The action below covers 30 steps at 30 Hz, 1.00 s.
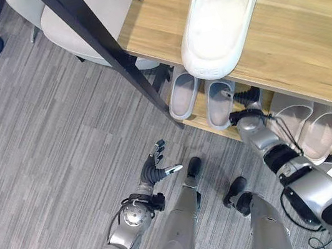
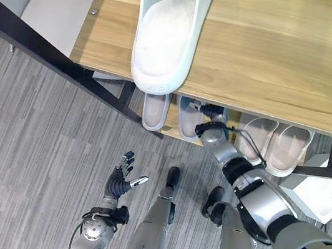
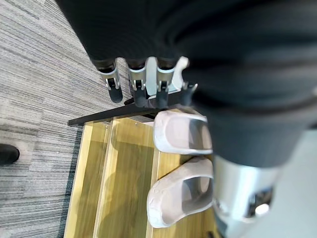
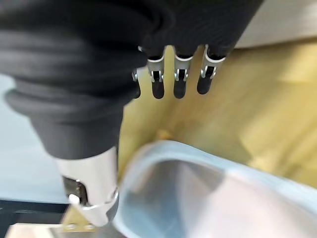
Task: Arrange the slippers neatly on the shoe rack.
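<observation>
Right hand (image 1: 245, 100) reached under the shoe rack (image 1: 304, 39) beside 4 slippers (image 1: 219, 102) on the lower shelf, fingers straight, holding nothing, left hand (image 1: 158, 168) relaxed over the floor.

A large white slipper (image 1: 219, 18) lies at the top centre on the shoe rack's (image 1: 304, 39) wooden top shelf. Below it, two pale slipper pairs (image 1: 203, 96) (image 1: 308, 124) sit side by side on the lower shelf.

The shoe rack (image 1: 302, 27) has smooth, satin pale wood shelves on matt black legs, probably metal. The slippers (image 1: 220, 21) look like matt, moulded foam or rubber. The floor (image 1: 42, 138) is grey, streaked carpet.
</observation>
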Available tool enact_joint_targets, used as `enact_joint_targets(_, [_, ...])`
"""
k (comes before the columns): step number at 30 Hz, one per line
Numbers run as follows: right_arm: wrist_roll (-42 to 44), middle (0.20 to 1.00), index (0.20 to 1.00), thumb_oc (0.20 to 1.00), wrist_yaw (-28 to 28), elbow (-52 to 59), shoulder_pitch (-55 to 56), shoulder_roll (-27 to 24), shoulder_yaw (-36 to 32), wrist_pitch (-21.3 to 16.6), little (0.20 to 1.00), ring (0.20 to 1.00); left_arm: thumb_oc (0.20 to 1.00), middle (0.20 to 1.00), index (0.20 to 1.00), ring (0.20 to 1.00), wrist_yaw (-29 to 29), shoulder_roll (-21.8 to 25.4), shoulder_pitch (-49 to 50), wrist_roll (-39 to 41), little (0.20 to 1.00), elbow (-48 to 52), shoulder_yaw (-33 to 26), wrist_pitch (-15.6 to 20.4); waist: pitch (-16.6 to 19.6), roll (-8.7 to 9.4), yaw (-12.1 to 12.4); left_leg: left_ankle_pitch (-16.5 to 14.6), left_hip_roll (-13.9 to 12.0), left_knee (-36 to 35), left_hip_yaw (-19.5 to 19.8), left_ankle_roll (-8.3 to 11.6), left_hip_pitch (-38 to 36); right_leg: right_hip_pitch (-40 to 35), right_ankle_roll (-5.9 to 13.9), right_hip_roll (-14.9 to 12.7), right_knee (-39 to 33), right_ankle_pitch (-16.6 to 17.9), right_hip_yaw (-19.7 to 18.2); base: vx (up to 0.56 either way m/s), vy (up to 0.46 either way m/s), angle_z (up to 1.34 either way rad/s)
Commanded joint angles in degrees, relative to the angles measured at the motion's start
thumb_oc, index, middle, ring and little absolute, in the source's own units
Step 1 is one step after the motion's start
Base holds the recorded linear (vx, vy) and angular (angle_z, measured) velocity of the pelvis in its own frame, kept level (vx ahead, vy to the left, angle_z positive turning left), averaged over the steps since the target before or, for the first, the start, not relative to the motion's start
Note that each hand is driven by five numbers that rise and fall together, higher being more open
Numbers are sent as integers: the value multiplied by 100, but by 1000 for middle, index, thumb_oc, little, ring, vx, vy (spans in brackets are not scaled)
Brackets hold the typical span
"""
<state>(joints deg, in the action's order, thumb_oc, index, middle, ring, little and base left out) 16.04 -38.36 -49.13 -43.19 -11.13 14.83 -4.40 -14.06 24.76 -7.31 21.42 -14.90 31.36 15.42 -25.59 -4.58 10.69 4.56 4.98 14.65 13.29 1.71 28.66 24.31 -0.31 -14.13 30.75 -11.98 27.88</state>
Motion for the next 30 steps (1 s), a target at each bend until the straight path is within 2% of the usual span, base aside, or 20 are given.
enact_joint_targets(1, [1130,1000,1000,1000,371,-99,-108,260,-49,-474,1000,1000,1000,1000,1000,1000,-78,71,30,62,1000,142,-41,80,-78,153,114,-1495,117,287,-156,-295,-493,-548,306,237,-696,-495,-260,54,-24,0])
enact_joint_targets(4, [1613,1000,1000,1000,568,-254,-112,428,-90,-555,1000,1000,1000,1000,1000,1000,-50,92,19,71,1000,127,-32,73,-101,145,167,-1491,118,285,-150,-290,-491,-560,308,236,-711,-491,-248,15,-7,0])
enact_joint_targets(10, [2635,1000,1000,1000,1140,-572,-361,701,-202,-687,1000,1000,1000,1000,1000,1000,67,156,-66,31,1000,107,-22,83,-105,124,440,-1478,176,258,-23,-287,-468,-596,342,191,-696,-509,-100,15,-9,4])
enact_joint_targets(16, [2748,1000,1000,1000,1170,-462,-605,572,-228,-760,1000,1000,1000,1000,1000,1000,68,180,-67,39,1000,51,-43,82,-103,161,561,-1460,192,211,48,-293,-492,-649,359,177,-723,-508,-7,16,0,7])
enact_joint_targets(23, [2566,1000,1000,1000,1149,-387,-719,272,-191,-717,1000,1000,1000,1000,1000,1000,61,117,-132,56,1000,-71,-10,66,-123,213,572,-1472,182,182,18,-305,-552,-693,362,175,-722,-485,-9,4,3,3])
enact_joint_targets(24, [2419,1000,1000,1000,1154,-330,-689,217,-105,-668,1000,1000,1000,1000,1000,1000,54,100,-137,47,1000,-92,-26,59,-116,244,546,-1472,169,162,6,-302,-583,-719,356,189,-755,-476,-14,0,0,0])
enact_joint_targets(25, [1866,1000,1000,1000,1116,-247,-620,78,104,-505,1000,1000,1000,1000,1000,1000,42,83,-136,17,1000,-162,-52,31,-77,312,469,-1470,142,111,-29,-296,-653,-770,345,227,-833,-447,-60,0,0,0])
enact_joint_targets(27, [1642,1000,1000,1000,1099,-180,-547,49,179,-438,1000,1000,1000,1000,1000,1000,34,75,-129,10,1000,-170,-70,25,-52,341,432,-1465,126,74,-42,-294,-700,-811,338,249,-888,-424,-72,8,-6,-2])
enact_joint_targets(29, [946,1000,1000,1000,1013,196,-176,-94,367,-281,1000,1000,1000,1000,1000,1000,6,60,-69,8,1000,-189,-147,-8,55,464,260,-1445,69,-66,-123,-280,-862,-952,337,339,-1114,-315,-127,31,-16,-6])
enact_joint_targets(30, [939,1000,1000,1000,1006,212,-160,-92,370,-274,1000,1000,1000,1000,1000,1000,6,59,-61,7,1000,-188,-146,-8,59,463,261,-1441,66,-76,-124,-280,-871,-961,337,344,-1126,-309,-128,33,-15,-8])
